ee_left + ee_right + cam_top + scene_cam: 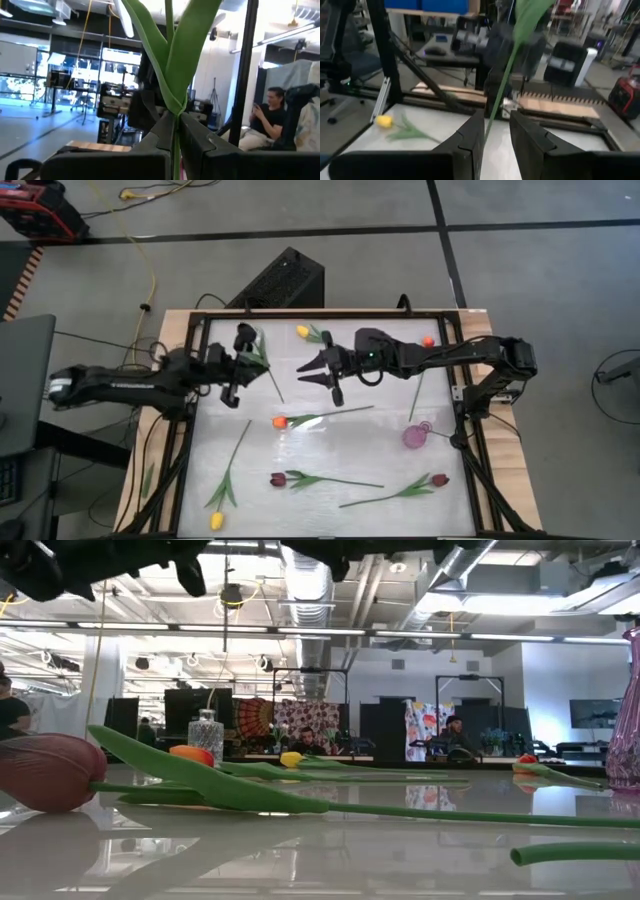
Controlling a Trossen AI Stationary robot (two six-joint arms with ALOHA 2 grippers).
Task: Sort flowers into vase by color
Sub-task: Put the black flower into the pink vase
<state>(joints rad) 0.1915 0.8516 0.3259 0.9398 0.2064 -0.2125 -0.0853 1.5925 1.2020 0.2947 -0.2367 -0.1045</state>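
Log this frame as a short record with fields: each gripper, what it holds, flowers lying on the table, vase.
left gripper: shut on a green flower stem, raised at the table's far left
right gripper: open, mid-table, facing the left arm
flowers lying on the table: yellow tulip, two maroon tulips, two orange tulips, second yellow tulip
vase: pink vase on the right side
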